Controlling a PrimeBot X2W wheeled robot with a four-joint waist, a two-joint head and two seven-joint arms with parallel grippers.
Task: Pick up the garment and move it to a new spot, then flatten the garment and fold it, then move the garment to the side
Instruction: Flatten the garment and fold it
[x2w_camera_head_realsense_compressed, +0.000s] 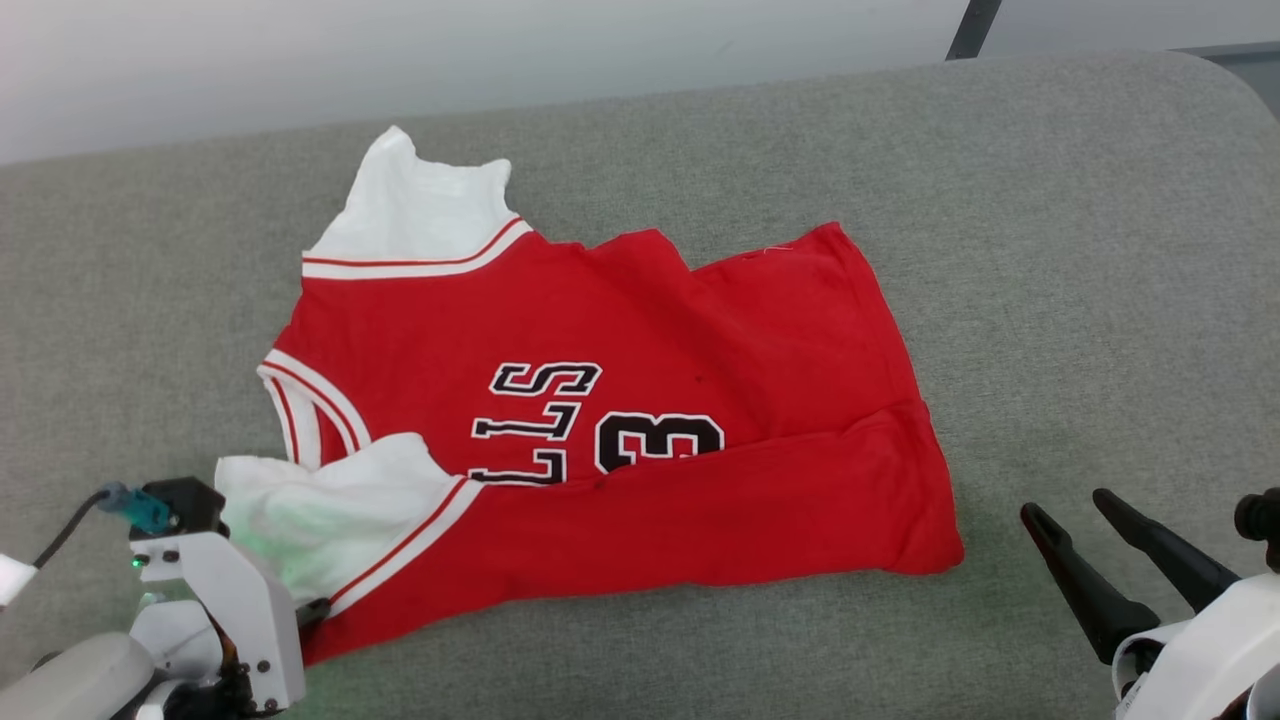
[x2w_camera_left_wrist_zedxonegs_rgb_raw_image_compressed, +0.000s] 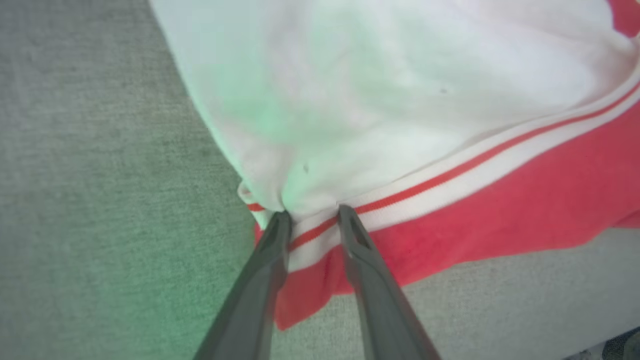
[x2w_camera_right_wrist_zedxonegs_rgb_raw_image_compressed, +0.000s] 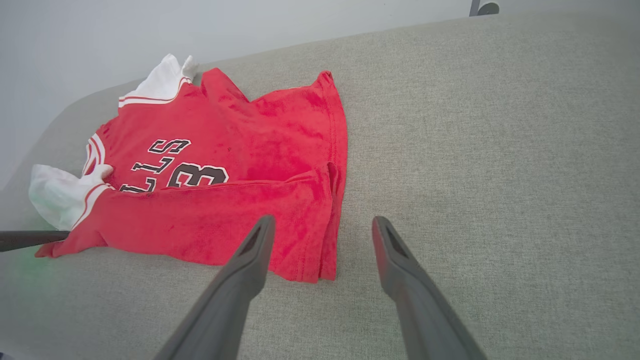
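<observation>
The garment (x2w_camera_head_realsense_compressed: 620, 330) lies spread on the grey cloth-covered worktop (x2w_camera_head_realsense_compressed: 1050, 300), collar toward the robot's left and hem toward its right, with the near long edge folded up over the lettering. Its near white sleeve lies right at the left end effector (x2w_camera_left_wrist_zedxonegs_rgb_raw_image_compressed: 312, 217), and its hem corner is near the right end effector (x2w_camera_head_realsense_compressed: 1065, 503), not touching it.

The left end effector's fingers (x2w_camera_left_wrist_zedxonegs_rgb_raw_image_compressed: 280, 235) stand a little apart, straddling the red-and-white striped sleeve trim; the cloth puckers at one tip. I cannot tell if they are pinching it. The right end effector is released, jaws wide and holding nothing, well above the bare worktop.

The fold covers part of the lettering (only "LLS" and a "3" can be read). In the head view one dark left fingertip shows past the wrist housing, at the striped trim.
</observation>
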